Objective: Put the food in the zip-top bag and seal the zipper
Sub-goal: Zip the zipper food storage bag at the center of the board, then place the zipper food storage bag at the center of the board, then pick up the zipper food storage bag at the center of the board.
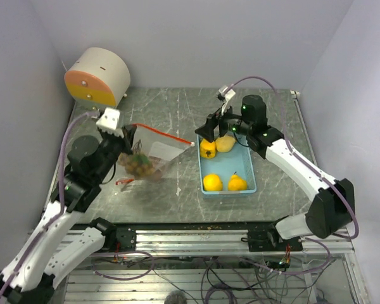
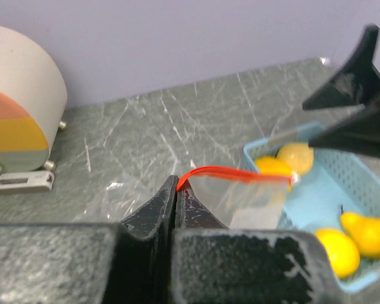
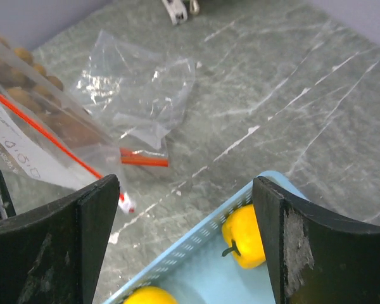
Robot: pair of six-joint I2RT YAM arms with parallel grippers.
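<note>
My left gripper (image 1: 128, 132) is shut on one end of the red zipper (image 2: 231, 172) of a clear zip-top bag (image 1: 153, 155), holding it up. The bag holds small brown balls (image 1: 138, 163), which also show in the right wrist view (image 3: 25, 88). My right gripper (image 1: 209, 131) is open and empty over the far left corner of the light blue tray (image 1: 249, 166). Between its jaws (image 3: 183, 209) lie the tray rim (image 3: 183, 250) and a yellow fruit (image 3: 244, 234). Several yellow and orange fruits lie in the tray (image 1: 208, 149) (image 1: 225, 144) (image 1: 212, 182) (image 1: 237, 183).
A second, crumpled empty bag (image 3: 136, 95) with a red zipper lies on the grey marble table beyond the held bag. A round white and orange device (image 1: 98, 76) stands at the back left. Walls enclose the table on three sides.
</note>
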